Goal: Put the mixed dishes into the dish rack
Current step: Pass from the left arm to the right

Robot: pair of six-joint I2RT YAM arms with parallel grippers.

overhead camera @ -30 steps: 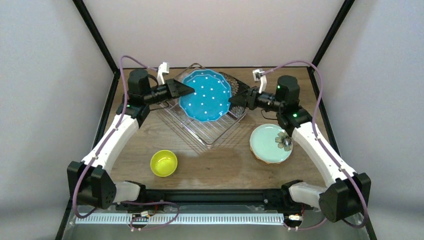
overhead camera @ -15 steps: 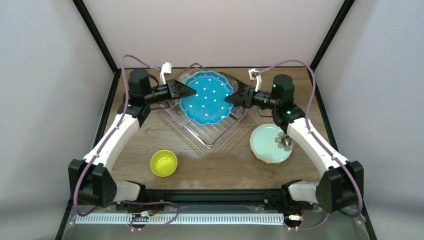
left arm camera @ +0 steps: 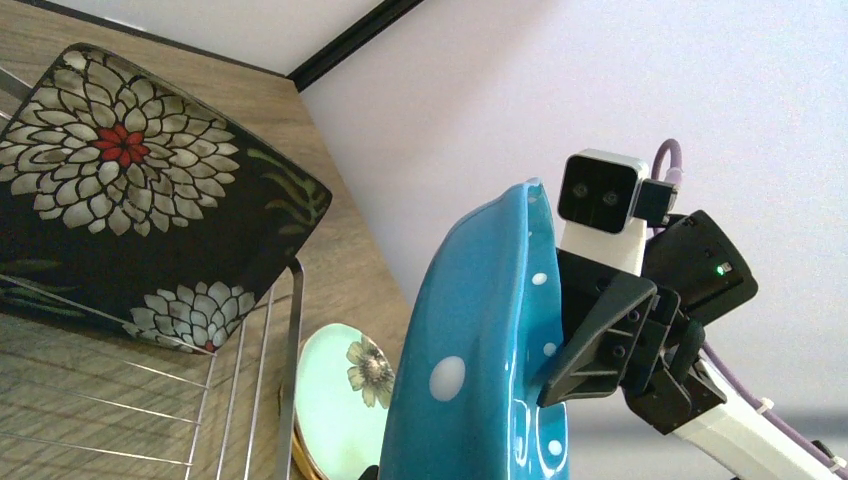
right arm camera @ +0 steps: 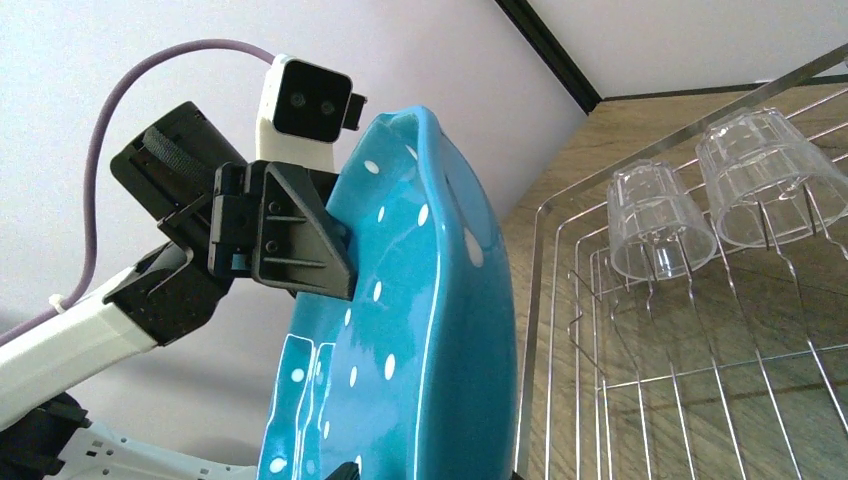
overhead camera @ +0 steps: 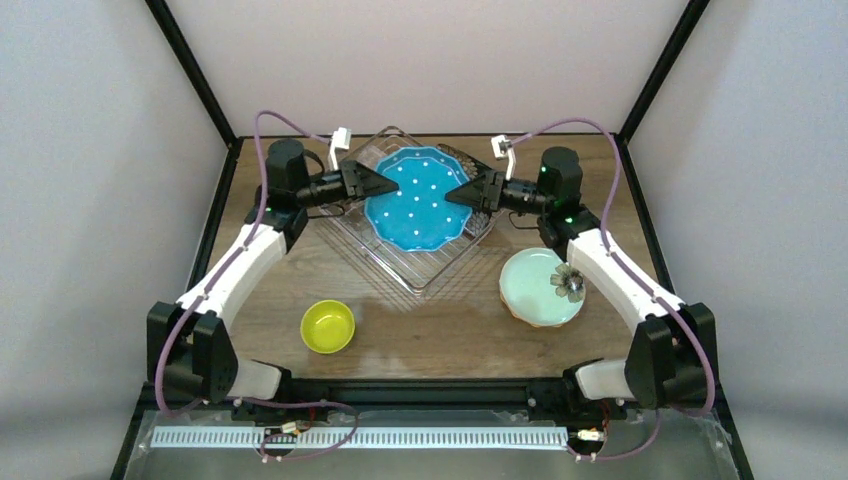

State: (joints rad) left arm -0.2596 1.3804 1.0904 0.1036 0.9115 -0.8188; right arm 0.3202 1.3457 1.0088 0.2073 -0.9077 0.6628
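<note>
A teal plate (overhead camera: 415, 205) with white dots hangs tilted over the dish rack (overhead camera: 420, 272). My left gripper (overhead camera: 385, 183) is shut on the plate's left rim. At the opposite rim, my right gripper (overhead camera: 452, 195) is open, a finger on each side of the edge (right arm camera: 428, 475). A black square floral plate (left arm camera: 130, 190) stands in the rack's far corner. Two clear glasses (right arm camera: 660, 215) sit upside down on the prongs. The mint flower plate (overhead camera: 540, 287) lies on the table to the right, and a yellow-green bowl (overhead camera: 328, 326) sits front left.
An orange rim (overhead camera: 512, 312) shows under the mint plate. The rack's metal rim (left arm camera: 291, 340) runs just below the teal plate. Black frame posts rise at the table's back corners.
Both arms have carried the teal plate a little to the right and toward the front over the rack. My right gripper has slid onto the plate's rim and its jaws have narrowed slightly.
</note>
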